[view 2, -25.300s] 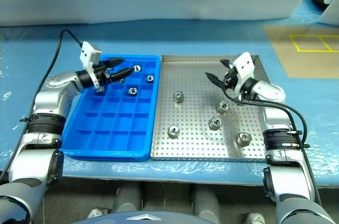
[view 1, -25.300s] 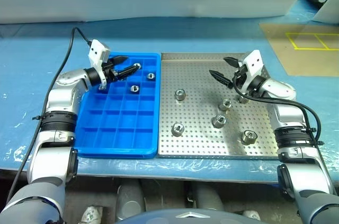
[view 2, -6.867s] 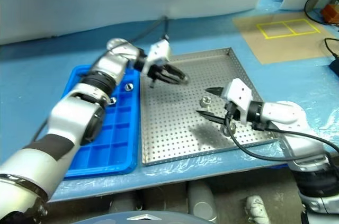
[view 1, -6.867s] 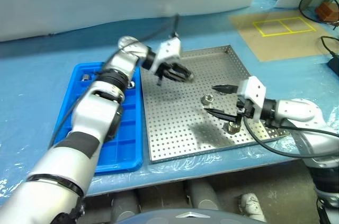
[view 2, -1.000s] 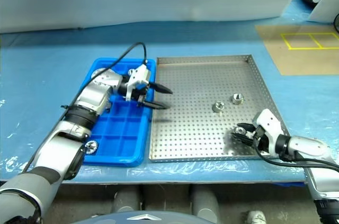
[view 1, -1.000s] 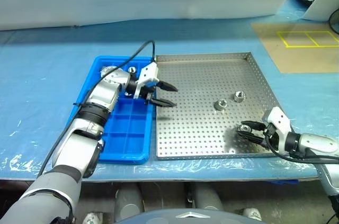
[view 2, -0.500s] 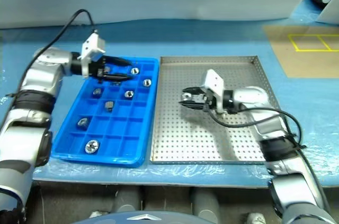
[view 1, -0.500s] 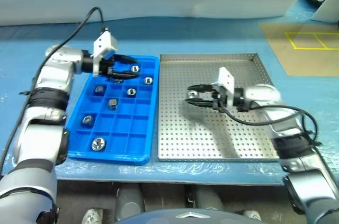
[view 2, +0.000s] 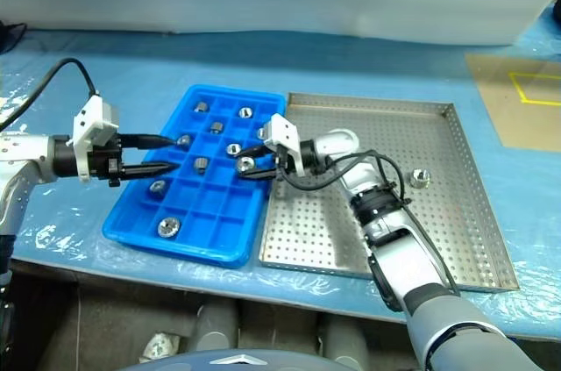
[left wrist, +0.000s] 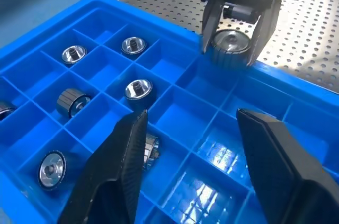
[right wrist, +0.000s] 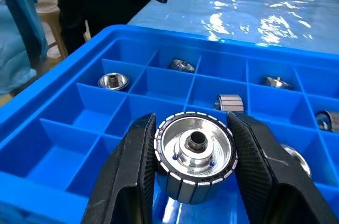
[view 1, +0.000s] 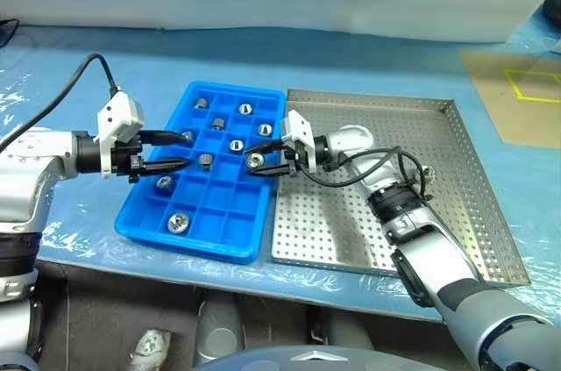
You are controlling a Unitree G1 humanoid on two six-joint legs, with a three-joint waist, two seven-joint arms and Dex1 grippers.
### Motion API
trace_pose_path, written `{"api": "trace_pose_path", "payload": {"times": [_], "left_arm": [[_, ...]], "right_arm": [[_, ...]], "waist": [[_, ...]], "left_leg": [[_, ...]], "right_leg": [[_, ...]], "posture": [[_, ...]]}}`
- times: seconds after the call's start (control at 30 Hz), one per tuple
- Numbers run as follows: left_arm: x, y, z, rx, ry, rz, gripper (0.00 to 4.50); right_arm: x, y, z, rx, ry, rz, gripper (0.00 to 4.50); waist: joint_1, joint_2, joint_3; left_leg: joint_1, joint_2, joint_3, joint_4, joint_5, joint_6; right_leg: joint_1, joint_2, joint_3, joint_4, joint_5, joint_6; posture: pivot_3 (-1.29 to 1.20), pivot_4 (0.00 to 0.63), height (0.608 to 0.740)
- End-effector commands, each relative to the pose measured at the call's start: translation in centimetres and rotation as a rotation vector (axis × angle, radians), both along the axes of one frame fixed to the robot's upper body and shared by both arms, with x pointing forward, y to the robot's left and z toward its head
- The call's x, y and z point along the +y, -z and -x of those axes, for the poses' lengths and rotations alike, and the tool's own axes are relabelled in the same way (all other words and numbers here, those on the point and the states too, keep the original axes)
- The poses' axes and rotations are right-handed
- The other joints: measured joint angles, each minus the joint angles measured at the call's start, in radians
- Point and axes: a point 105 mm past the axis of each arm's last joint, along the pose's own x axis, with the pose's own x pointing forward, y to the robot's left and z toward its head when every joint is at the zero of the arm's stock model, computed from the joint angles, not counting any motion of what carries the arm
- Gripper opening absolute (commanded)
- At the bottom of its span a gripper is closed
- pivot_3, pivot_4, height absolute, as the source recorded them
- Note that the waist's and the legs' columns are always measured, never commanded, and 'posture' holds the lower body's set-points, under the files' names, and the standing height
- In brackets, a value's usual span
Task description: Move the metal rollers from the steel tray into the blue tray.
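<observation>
carrying one of the metal rollers (right wrist: pixel 194 156) clamped between the fingers of the right gripper (view 1: pixel 259 163), hovering over the near-side column of the blue tray (view 1: pixel 247 239), just past the rim it shares with the steel tray (view 1: pixel 456 213). needing now to centre over a single vacant compartment, not a divider wall, before lowering. keeping the roller's bore facing up and level, sinking until close to the floor, then parting the fingers so as to avoid a bounce into a neighbouring cell. avoiding cells already holding rollers further along the grid. standing by with the left gripper (view 1: pixel 164 150), fingers apart and holding nothing, over the far-side column; best keeping it clear of the drop. one roller (view 2: pixel 420 179) lying alone on the steel tray, probably next.
</observation>
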Motion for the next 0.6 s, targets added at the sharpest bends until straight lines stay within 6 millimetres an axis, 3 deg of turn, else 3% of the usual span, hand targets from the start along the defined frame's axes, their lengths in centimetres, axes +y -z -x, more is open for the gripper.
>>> {"api": "trace_pose_path", "payload": {"times": [0.03, 0.17, 0.33, 0.47, 0.6], "left_arm": [[-0.3, -1.3, 0.5, -0.051, -0.007, 0.001, 2.82], [-0.5, -1.3, 0.6, -0.048, -0.008, 0.002, 2.82], [-0.7, -1.2, 0.2, -0.046, 0.002, -0.002, 2.82], [-1.2, -1.6, -0.6, -0.052, 0.025, 0.004, 2.82], [-1.9, -2.3, -2.0, -0.072, 0.066, 0.014, 2.82]], "right_arm": [[0.6, -0.2, -0.6, -0.041, 0.006, -0.016, 1.65], [0.3, 0.7, -1.0, -0.025, 0.026, -0.008, 1.65], [-0.2, 0.8, -1.8, -0.047, 0.091, -0.016, 3.25], [-0.9, 0.3, -1.6, -0.057, 0.091, -0.028, 3.25], [-2.4, -1.6, -1.9, -0.096, 0.131, -0.066, 3.25]], "waist": [[0.002, 0.000, 0.000], [0.003, 0.000, 0.000], [-0.001, 0.000, 0.000], [0.000, 0.000, 0.000], [0.000, 0.000, 0.000]], "left_leg": [[0.000, 0.000, 0.000, 0.000, 0.000, 0.000], [-0.001, 0.000, -0.002, 0.000, 0.001, -0.002], [-0.001, 0.001, -0.002, 0.001, 0.002, -0.004], [-0.001, 0.001, -0.002, 0.001, 0.002, -0.004], [-0.001, 0.000, -0.002, 0.001, 0.003, -0.005]], "right_leg": [[0.000, 0.000, -0.001, 0.000, 0.000, 0.000], [0.000, 0.000, -0.002, 0.001, 0.000, 0.000], [0.000, 0.001, -0.001, 0.000, 0.000, 0.000], [0.000, 0.001, -0.002, 0.000, 0.000, 0.000], [0.000, 0.001, -0.001, 0.001, 0.000, 0.000]], "posture": [[0.32, 0.150, 0.740], [0.31, 0.150, 0.740], [0.28, 0.150, 0.740], [0.24, 0.150, 0.740], [0.17, 0.150, 0.740]]}}
